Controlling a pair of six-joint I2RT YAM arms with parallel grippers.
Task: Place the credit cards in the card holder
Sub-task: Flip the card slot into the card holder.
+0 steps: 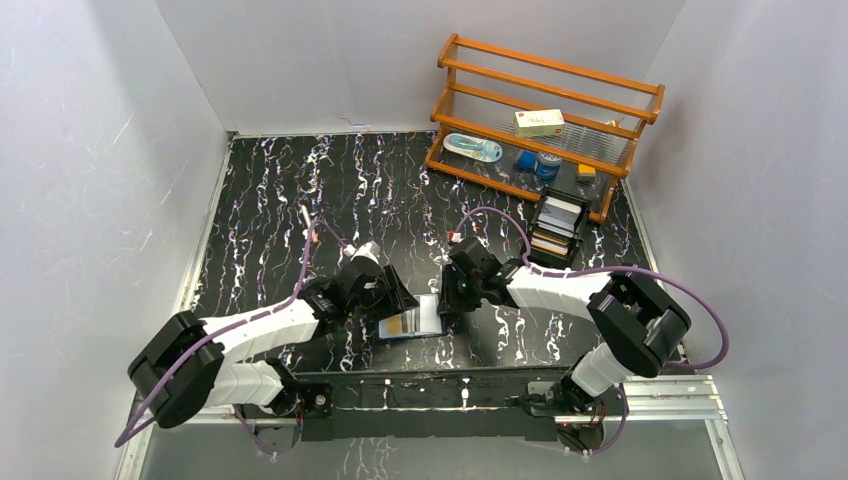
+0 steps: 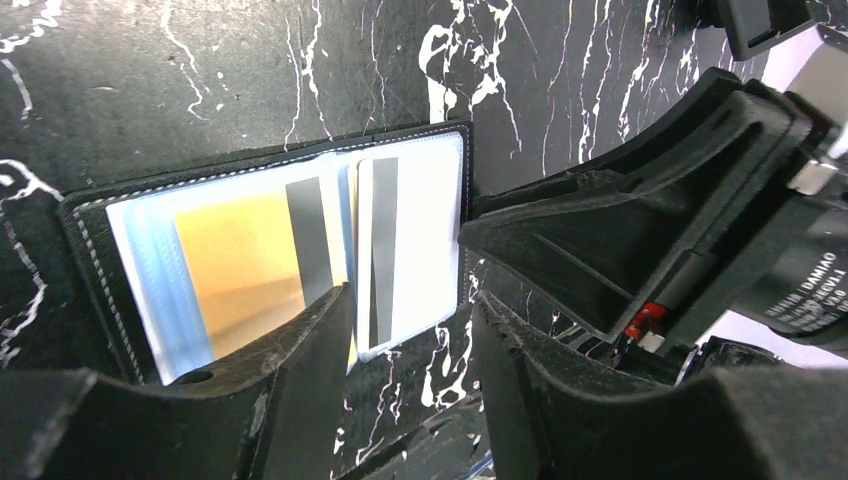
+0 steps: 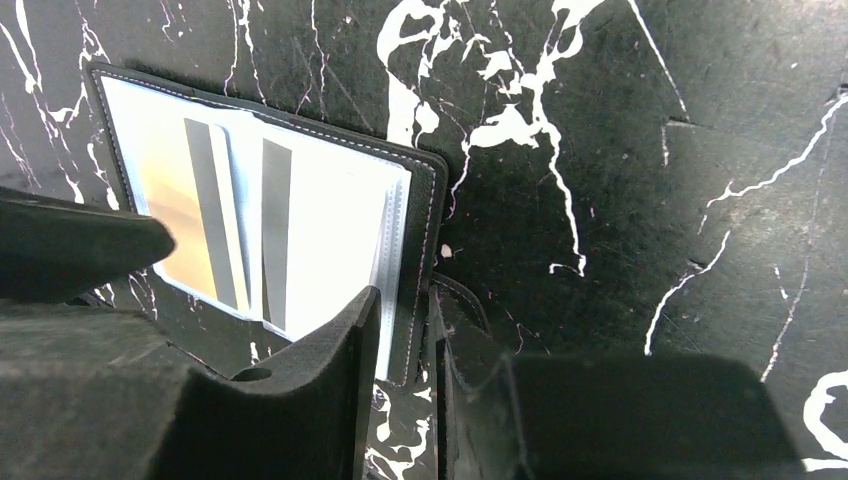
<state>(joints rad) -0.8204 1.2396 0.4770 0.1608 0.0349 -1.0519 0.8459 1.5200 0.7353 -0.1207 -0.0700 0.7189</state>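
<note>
"Top external view first: the small black leather-like folding card holder (image 3: 420,240) lies opened flat, face up, on the black white-veined table (image 1: 300,200). It's close to the near edge, right between the two arms."

"Which way is it lying?"

"Long axis left to right, roughly along that near edge, and the fold crosses it, near to far. The thin plastic tan-orange card (image 2: 240,265) is on the left half and the thin plastic white card (image 2: 420,250) on the right half, side by side at the fold. Each carries a dark stripe, and the stripes and long sides run parallel to the fold."

"Are they tucked in?"

"The orange one overlaps the silvery-blue pocket. Whether either sits fully inside a sleeve, I can't tell."

"And the grippers?"

"The left gripper (image 2: 412,305) is low over the middle of the holder, jaws moderately apart, gripping nothing. One finger is over the orange card by the fold, and the white card's end shows in the gap. The right gripper (image 3: 403,297) shows only a narrow gap and straddles the holder's right border. One finger is over the white card's side, the other over the table just beside it. Nothing is pinched that I can see."
</note>
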